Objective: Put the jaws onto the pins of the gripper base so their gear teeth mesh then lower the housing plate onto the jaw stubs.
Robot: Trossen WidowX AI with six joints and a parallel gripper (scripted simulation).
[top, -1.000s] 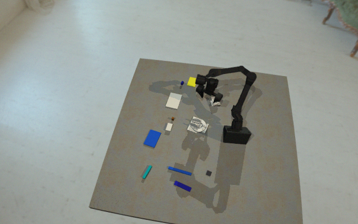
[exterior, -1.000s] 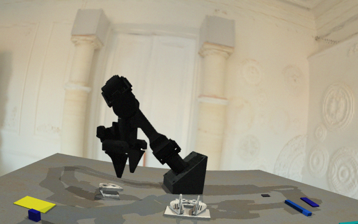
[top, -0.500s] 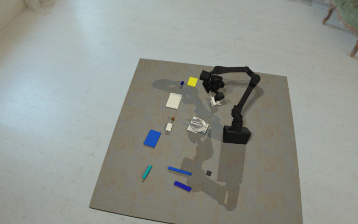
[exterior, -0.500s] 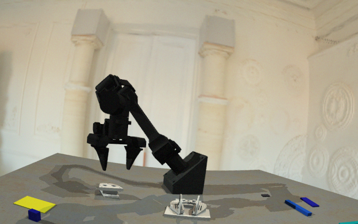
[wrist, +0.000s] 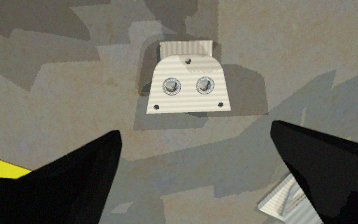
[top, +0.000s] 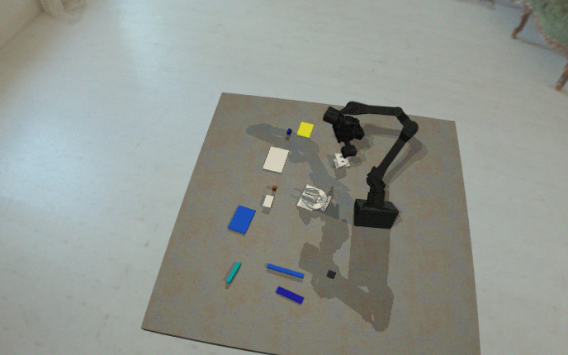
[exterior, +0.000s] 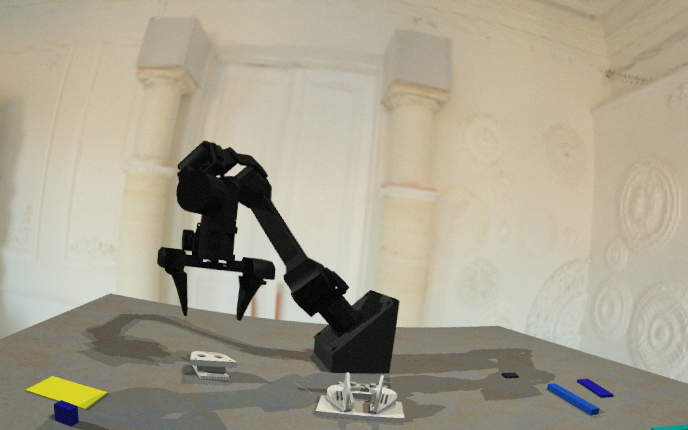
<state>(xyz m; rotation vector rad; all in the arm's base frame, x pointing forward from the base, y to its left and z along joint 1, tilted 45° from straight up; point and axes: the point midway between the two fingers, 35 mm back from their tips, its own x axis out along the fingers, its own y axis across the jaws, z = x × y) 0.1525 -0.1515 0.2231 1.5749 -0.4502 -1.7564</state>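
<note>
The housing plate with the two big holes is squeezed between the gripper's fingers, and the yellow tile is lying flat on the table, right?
Not quite: the housing plate isn't between the fingers. The exterior view shows it below the open gripper, with a gap between them. The yellow tile does lie flat on the table.
</note>
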